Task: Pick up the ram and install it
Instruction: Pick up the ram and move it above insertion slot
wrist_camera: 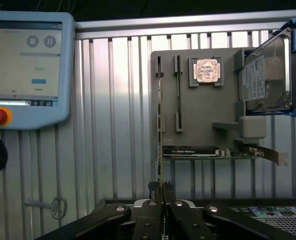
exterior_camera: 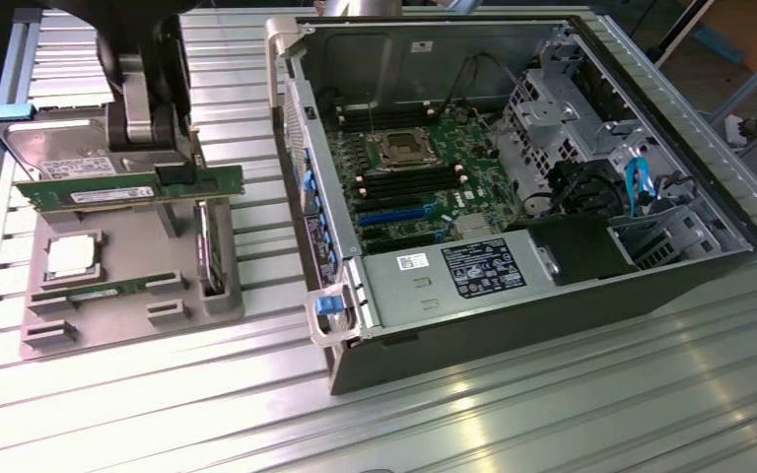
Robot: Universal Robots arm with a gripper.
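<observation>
While the gripper [exterior_camera: 155, 179], jaws nearly closed on the ram [exterior_camera: 103, 190], held it clear above the grey tray [exterior_camera: 109, 325], pick-up looked complete; installation, not yet done, likely required alignment with a motherboard [exterior_camera: 477, 128] slot.

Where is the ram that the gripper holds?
The ram is on the exterior view's left, clamped in the gripper over the gray tray, beside the hard drive.
</observation>
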